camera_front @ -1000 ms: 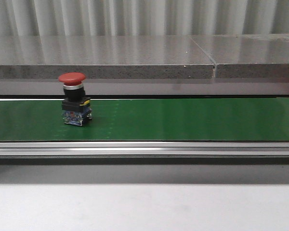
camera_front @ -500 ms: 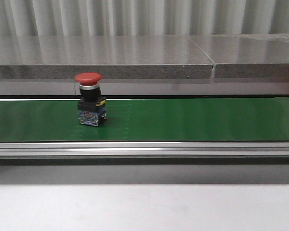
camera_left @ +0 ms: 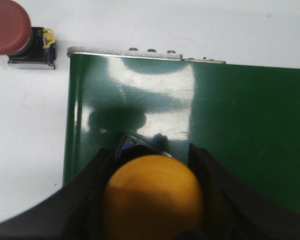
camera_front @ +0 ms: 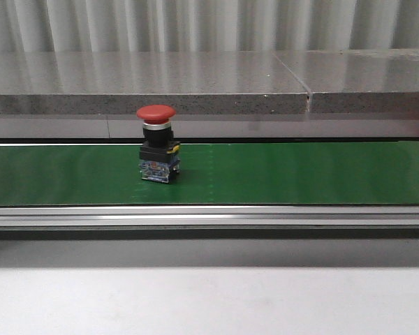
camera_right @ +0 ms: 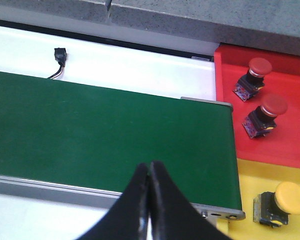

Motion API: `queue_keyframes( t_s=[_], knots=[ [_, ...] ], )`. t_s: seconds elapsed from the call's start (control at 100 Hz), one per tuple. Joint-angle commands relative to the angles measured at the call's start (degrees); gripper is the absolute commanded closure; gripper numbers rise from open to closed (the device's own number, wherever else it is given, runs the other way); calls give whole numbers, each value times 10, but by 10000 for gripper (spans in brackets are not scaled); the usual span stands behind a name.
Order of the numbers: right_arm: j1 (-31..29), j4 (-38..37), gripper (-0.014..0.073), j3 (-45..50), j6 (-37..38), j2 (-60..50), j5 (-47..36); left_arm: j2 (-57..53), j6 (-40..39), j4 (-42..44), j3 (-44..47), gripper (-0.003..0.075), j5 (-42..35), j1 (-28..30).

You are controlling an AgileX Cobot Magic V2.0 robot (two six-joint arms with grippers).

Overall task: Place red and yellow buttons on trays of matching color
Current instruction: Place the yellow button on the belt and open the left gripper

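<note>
So a red button [camera_front: 157,150] is standing upright on the green belt [camera_front: 300,173], left of centre in the front view, closer to the near metal rail than the belt's far edge. To its right the belt is running bare all the way to the frame edge, so there's lots of room there. Behind it a grey stone ledge [camera_front: 195,84] and a corrugated wall are closing off the back; pale tabletop [camera_front: 209,300] is filling the bottom.

My left gripper [camera_left: 151,200] is clamping a yellow button [camera_left: 152,197], its dome filling the lower middle of my wrist view between both fingers. I'm hanging over the belt's end edge, and another red button [camera_left: 10,32] is lying on the white surface in the upper left corner, just off the belt.

My right gripper [camera_right: 149,200] is pinched shut on nothing, fingertips touching, hovering over the belt's near rail. At right, the red tray [camera_right: 285,135] is carrying two red buttons [camera_right: 262,115] and the yellow tray [camera_right: 250,175] one yellow button [camera_right: 282,202].
</note>
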Motion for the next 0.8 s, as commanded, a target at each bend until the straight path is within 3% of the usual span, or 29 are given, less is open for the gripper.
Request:
queue_keyframes(
  t_s=[0.0, 0.13, 0.19, 0.32, 0.39, 0.46, 0.79],
  knots=[
    [1, -5, 662, -14, -4, -3, -39, -8, -1, -12, -14, 728, -6, -4],
    [1, -5, 662, -14, -4, -3, -39, 8, -1, -12, -14, 603, 10, -4],
    [1, -5, 662, -14, -4, -3, -39, 10, -1, -12, -14, 505, 11, -4],
    [1, -5, 662, -14, -4, -3, -39, 10, -1, -12, -14, 212, 18, -4],
    [1, -5, 662, -14, -4, -3, -39, 10, -1, -12, -14, 118, 20, -4],
    [1, -5, 662, -14, -4, -3, -39, 9, -1, -14, -14, 88, 21, -5],
    [1, -5, 662, -14, -4, -3, -39, -49, 12, -22, -21, 89, 19, -35]
  ],
)
